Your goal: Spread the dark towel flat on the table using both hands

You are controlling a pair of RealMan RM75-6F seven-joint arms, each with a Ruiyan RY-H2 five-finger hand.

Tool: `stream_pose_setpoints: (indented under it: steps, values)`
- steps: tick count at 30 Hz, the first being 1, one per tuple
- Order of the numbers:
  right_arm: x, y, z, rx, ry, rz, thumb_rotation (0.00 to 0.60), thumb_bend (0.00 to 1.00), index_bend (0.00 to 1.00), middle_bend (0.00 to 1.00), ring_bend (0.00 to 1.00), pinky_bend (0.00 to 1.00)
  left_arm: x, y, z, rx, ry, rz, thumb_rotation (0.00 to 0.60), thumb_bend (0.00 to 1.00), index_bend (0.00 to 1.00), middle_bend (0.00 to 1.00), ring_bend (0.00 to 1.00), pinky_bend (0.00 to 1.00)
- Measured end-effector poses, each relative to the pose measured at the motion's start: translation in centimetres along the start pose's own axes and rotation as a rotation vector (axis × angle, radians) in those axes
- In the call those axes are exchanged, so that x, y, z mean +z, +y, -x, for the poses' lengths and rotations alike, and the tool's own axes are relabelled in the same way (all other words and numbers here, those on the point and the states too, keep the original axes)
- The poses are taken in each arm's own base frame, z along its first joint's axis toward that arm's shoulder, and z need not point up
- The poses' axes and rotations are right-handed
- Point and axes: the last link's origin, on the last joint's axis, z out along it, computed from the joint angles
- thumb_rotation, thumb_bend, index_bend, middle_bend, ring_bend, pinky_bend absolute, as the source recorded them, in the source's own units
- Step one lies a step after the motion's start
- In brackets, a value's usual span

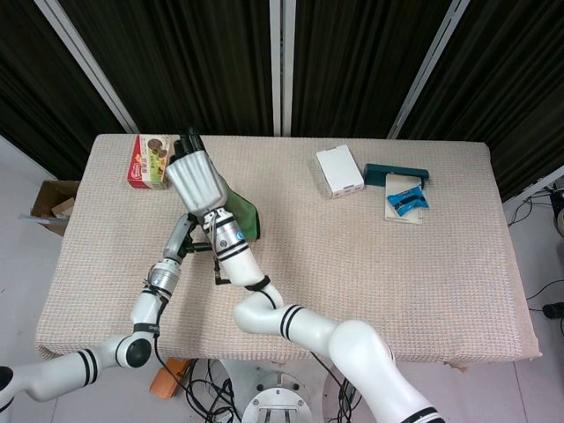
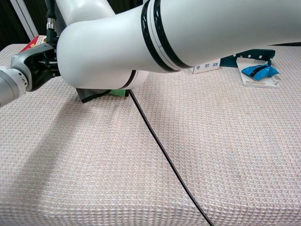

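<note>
The right hand is raised above the left part of the table, near the far edge, with its white back toward the head camera and its dark fingers pointing away toward the far edge. The dark towel hangs beneath it: only a green-faced strip of cloth with a dark border shows just to the right of and below the hand in the head view. In the chest view the towel appears as a dark fold with a green patch, its lower end reaching the tablecloth, mostly hidden behind the bulky white right forearm. The hand's grasp is covered by its own back, so the grip itself cannot be seen, though the cloth hangs directly from under the hand.

The left hand is reached in just beside the towel, on its left side, below the right hand. In the chest view its grey wrist and dark palm sit against the towel's left edge; whether its fingers have closed on the cloth cannot be told.

A red snack box lies at the far left corner, just left of the right hand. A white box, a dark teal box and a blue item on a white card lie toward the far right, well apart from the towel.
</note>
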Motion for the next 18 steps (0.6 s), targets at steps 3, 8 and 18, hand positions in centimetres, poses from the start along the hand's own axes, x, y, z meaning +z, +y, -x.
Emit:
stream_pose_setpoints:
  steps: [3, 8, 18]
  values:
    - [0.0, 0.2, 0.2, -0.005, 0.000, 0.007, 0.600, 0.59, 0.71, 0.35, 0.17, 0.10, -0.1, 0.0, 0.2, -0.029, -0.007, 0.005, 0.417, 0.00, 0.06, 0.16, 0.20, 0.24]
    - [0.0, -0.2, 0.3, -0.007, -0.004, 0.008, 0.600, 0.59, 0.70, 0.35, 0.17, 0.10, -0.3, -0.2, 0.5, -0.015, -0.007, 0.005, 0.383, 0.00, 0.06, 0.16, 0.20, 0.25]
    - [-0.3, -0.8, 0.6, -0.015, -0.007, -0.014, 0.600, 0.59, 0.70, 0.35, 0.17, 0.09, 0.0, -0.7, 1.6, 0.047, 0.038, -0.037, 0.470, 0.00, 0.06, 0.16, 0.20, 0.26]
